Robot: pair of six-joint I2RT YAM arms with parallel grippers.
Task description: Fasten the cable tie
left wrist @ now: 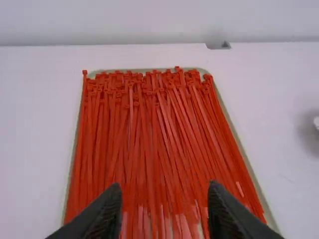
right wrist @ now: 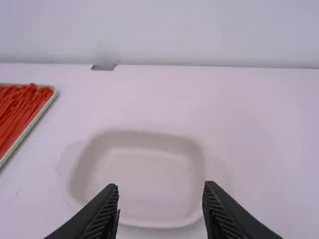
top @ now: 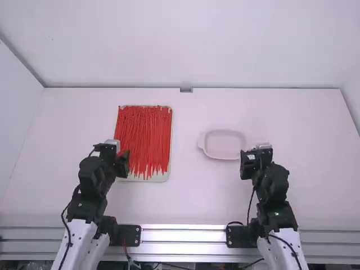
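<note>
A thick layer of red cable ties (top: 144, 138) lies lengthwise in a shallow pale tray (top: 149, 179), straight ahead of the left gripper (top: 120, 157). From above they read as one red sheet. The left wrist view picks out single ties (left wrist: 154, 149) and their small heads, lined up at the end farthest from the gripper (left wrist: 164, 191). That gripper's fingers are spread wide over the near ends of the ties, with nothing pinched; they are held well above the ties.

The right gripper (top: 256, 153) hangs well apart from the tray, its fingers also spread and holding nothing (right wrist: 159, 191). Just ahead of it sits a white dish (right wrist: 149, 137) with rounded corners. A corner of the ties (right wrist: 20, 107) and the tray rim (right wrist: 30, 127) lie off to its left. A small grey bracket (top: 186, 89) sits at the far edge of the white table (top: 270, 112).
</note>
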